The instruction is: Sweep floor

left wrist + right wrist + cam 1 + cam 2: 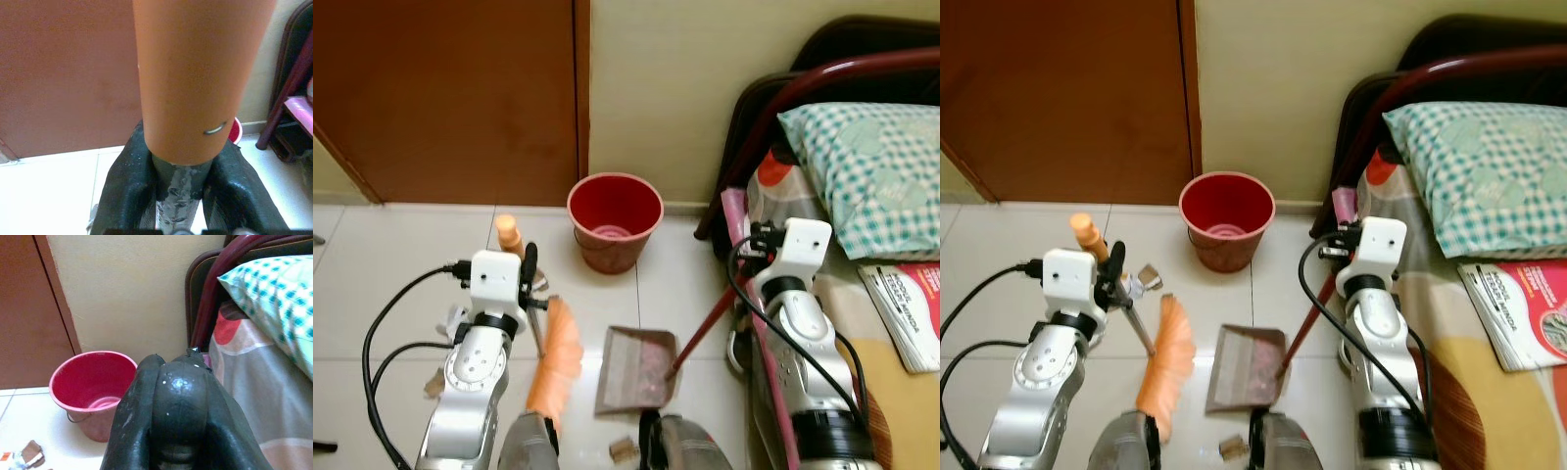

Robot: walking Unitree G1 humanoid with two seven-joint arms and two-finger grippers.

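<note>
Left eye view: my left gripper [530, 269] clamped on orange broom [558, 357], brush head just left of dustpan [636, 370]. Right gripper [1334, 257] closed round dustpan's red handle. Debris scrap [624, 450] lies near side of pan, so sweep goes rightward, far-ish.

A brown wooden door [450, 98] fills the far left, set beside a pale yellow wall [685, 88]. On the right stands a bed with a dark curved headboard [832, 69] pressed to the wall. A pillow [871, 166] in a green and white check lies at its head, on a sheet [1489, 392] patterned in grey, red and yellow. A booklet [906, 313] with a red and white cover rests on the sheet just below the pillow, near the bed's outer edge.
</note>
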